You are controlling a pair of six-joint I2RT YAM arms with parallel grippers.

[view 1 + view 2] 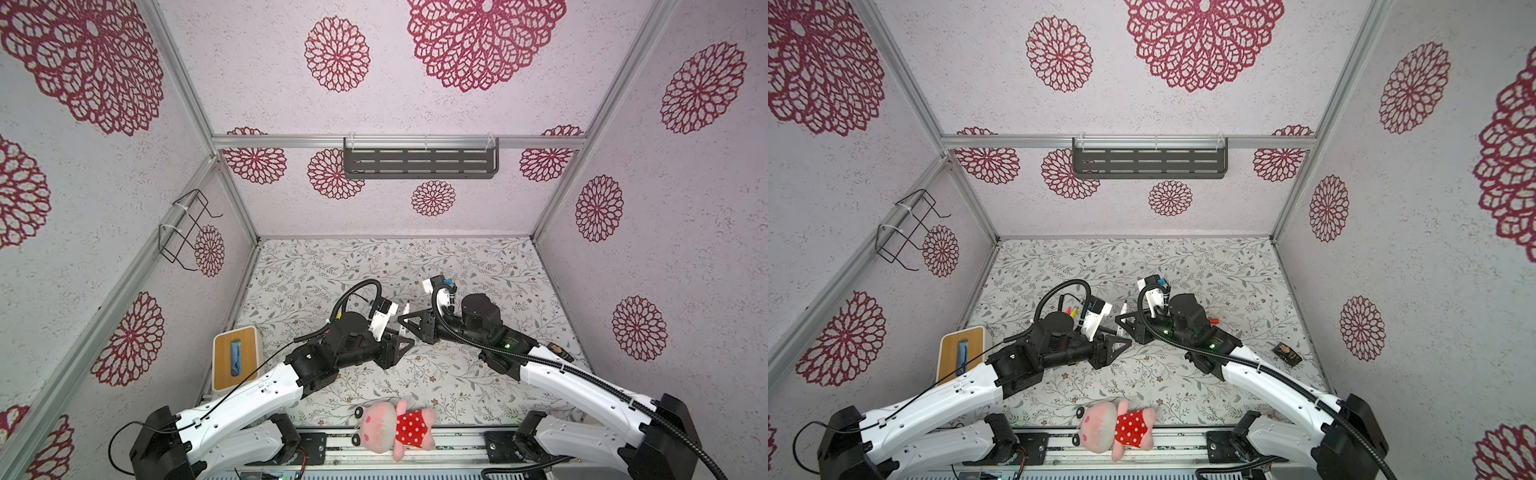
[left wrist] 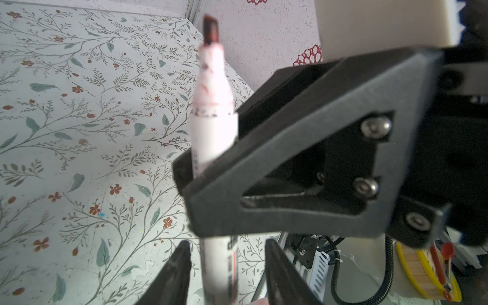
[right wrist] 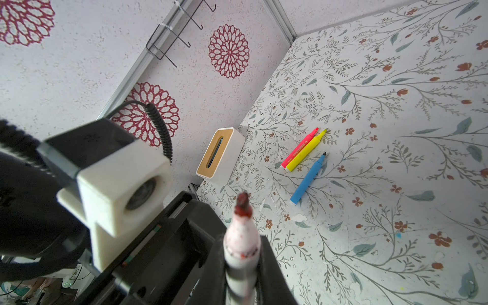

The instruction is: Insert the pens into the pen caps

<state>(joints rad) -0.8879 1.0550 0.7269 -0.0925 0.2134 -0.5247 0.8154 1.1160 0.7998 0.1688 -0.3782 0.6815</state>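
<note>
A white-barrelled pen (image 2: 214, 132) with a stained red tip stands upright over the middle of the table; both top views show it (image 1: 405, 311) (image 1: 1124, 309). My right gripper (image 3: 240, 253) is shut on its barrel just below the neck. My left gripper (image 2: 227, 244) straddles the pen's lower end and is open, with a gap on each side of the barrel. Pink-red (image 3: 299, 148), yellow (image 3: 306, 150) and blue (image 3: 307, 179) pens lie uncapped together on the table behind the left arm. A small red pen cap (image 1: 1214, 321) lies beside the right arm.
A white tissue box (image 1: 235, 357) with a wooden top sits against the left wall. A pink plush toy (image 1: 395, 428) lies at the front edge. A small dark object (image 1: 1285, 353) rests near the right wall. A grey shelf (image 1: 419, 162) hangs on the back wall.
</note>
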